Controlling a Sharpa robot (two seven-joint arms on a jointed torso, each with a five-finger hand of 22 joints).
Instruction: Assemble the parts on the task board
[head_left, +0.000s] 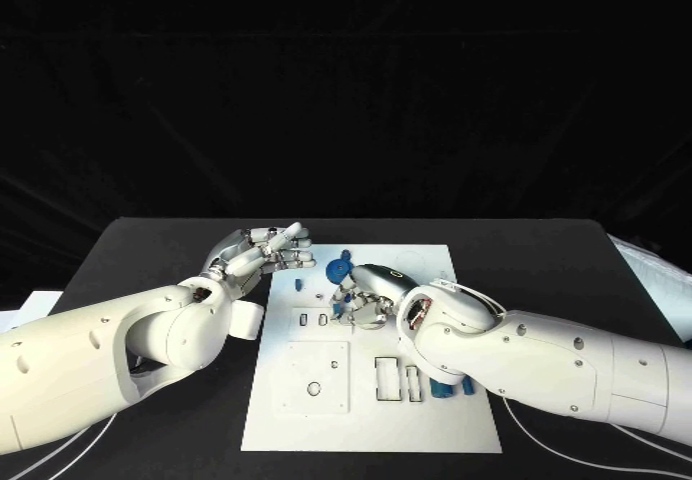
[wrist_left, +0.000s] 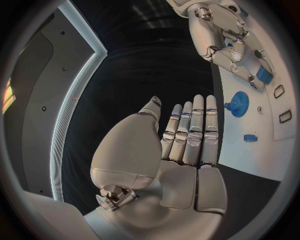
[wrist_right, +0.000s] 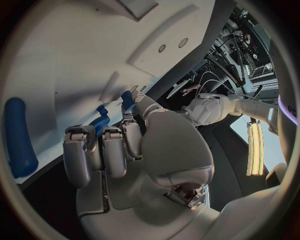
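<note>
The white task board (head_left: 433, 420) lies flat at the middle of the black table (head_left: 159, 250), a smooth rectangular plate with slot cut-outs. At least four blue parts are visible: one gear (wrist_left: 237, 104), one small block (wrist_left: 250, 137), one long rounded bar (wrist_right: 19, 137), and one piece (wrist_right: 100, 120) pinched in the right hand (head_left: 372, 295) over the board. The left hand (head_left: 260, 255) hovers beside the board's left edge, fingers straight, holding nothing.

The head camera looks forward and down at a slant onto the black table (head_left: 173, 240) and the flat white rectangular task board (head_left: 375, 420). Each wrist camera sits close behind its own hand, facing along the fingers; both also catch that board (wrist_left: 262, 145) (wrist_right: 69, 60).
</note>
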